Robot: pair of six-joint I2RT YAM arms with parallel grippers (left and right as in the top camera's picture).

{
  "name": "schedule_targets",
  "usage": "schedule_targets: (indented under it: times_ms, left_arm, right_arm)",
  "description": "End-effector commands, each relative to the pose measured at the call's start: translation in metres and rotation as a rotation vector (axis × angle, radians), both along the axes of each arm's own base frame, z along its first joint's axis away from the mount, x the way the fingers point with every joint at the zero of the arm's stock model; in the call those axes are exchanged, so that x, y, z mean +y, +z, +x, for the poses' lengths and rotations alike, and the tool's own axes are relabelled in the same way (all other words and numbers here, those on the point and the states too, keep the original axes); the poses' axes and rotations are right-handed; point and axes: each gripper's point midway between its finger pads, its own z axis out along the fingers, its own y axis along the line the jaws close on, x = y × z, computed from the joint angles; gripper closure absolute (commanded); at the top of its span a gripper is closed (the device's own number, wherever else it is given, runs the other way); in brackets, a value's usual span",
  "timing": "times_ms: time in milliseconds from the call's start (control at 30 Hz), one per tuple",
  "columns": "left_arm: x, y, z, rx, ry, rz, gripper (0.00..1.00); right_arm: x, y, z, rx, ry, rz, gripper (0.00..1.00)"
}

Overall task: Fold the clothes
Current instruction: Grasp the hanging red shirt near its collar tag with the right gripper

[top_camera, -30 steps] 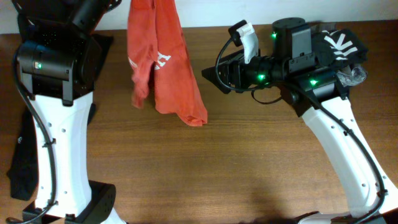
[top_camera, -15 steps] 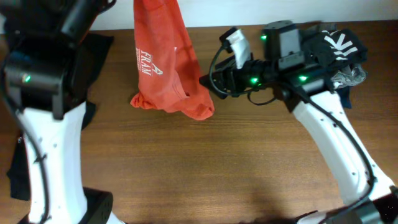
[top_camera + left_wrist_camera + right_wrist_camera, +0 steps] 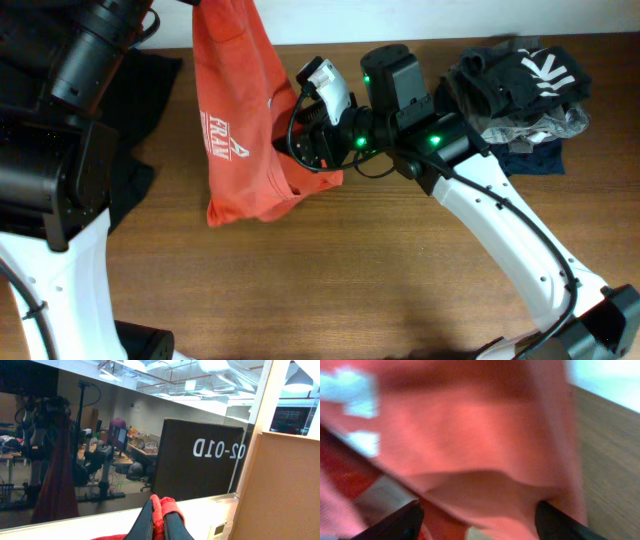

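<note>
An orange-red T-shirt [image 3: 235, 120] with white lettering hangs from the top of the overhead view, its lower end above the table. My left gripper [image 3: 159, 517] is shut on a fold of the T-shirt [image 3: 167, 506] and holds it high, facing a window. My right gripper [image 3: 292, 150] is open at the T-shirt's lower right edge; in the right wrist view its fingers [image 3: 477, 520] stand wide apart with the red cloth [image 3: 470, 435] between and just ahead of them. A plain black garment [image 3: 140, 120] lies at the left under my left arm.
A pile of dark clothes with white markings [image 3: 525, 85] lies at the back right corner. The wooden table [image 3: 330, 280] stretches in front. The left arm's white base [image 3: 60, 290] stands at the front left.
My right gripper has moved left up to the T-shirt's lower edge. My left gripper has shifted the hanging T-shirt to the left, and it has turned so the lettering shows.
</note>
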Motion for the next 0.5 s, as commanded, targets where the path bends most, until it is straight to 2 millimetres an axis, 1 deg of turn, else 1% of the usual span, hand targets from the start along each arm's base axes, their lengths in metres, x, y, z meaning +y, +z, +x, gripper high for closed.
schedule_targets:
  times_ms: [0, 33, 67, 100, 133, 233, 300, 367, 467]
  left_arm:
    - [0.0, 0.007, -0.007, -0.016, -0.013, -0.014, 0.99]
    - [-0.001, 0.007, -0.008, -0.017, -0.018, -0.014, 0.99]
    - [-0.001, 0.007, -0.008, -0.015, -0.023, -0.015, 0.99]
    - [-0.003, 0.007, -0.009, -0.016, -0.032, -0.013, 0.99]
    - [-0.006, 0.007, -0.011, -0.018, -0.051, -0.007, 0.99]
    - [-0.015, 0.007, -0.022, -0.022, -0.119, 0.012, 0.99]
    - [-0.016, 0.005, -0.027, -0.013, -0.133, 0.018, 0.99]
    - [-0.013, 0.004, -0.029, -0.003, -0.119, 0.02, 0.99]
    - [0.003, 0.0, -0.019, 0.015, -0.008, 0.017, 0.99]
  right_arm:
    - [-0.006, 0.009, 0.009, -0.023, -0.048, 0.002, 0.52]
    - [-0.006, 0.01, 0.011, -0.028, -0.051, 0.005, 0.71]
    - [-0.006, 0.011, 0.012, -0.035, -0.052, 0.009, 0.85]
    - [-0.006, 0.013, 0.013, -0.044, -0.055, 0.012, 0.94]
    - [-0.005, 0.016, 0.016, -0.063, -0.058, 0.02, 0.96]
    - [-0.005, 0.025, 0.024, -0.101, -0.087, 0.041, 0.96]
    - [-0.005, 0.032, 0.032, -0.124, -0.116, 0.062, 0.96]
    - [-0.007, 0.039, 0.037, -0.139, -0.129, 0.084, 0.96]
    - [-0.014, 0.04, 0.041, -0.114, -0.153, 0.097, 0.96]
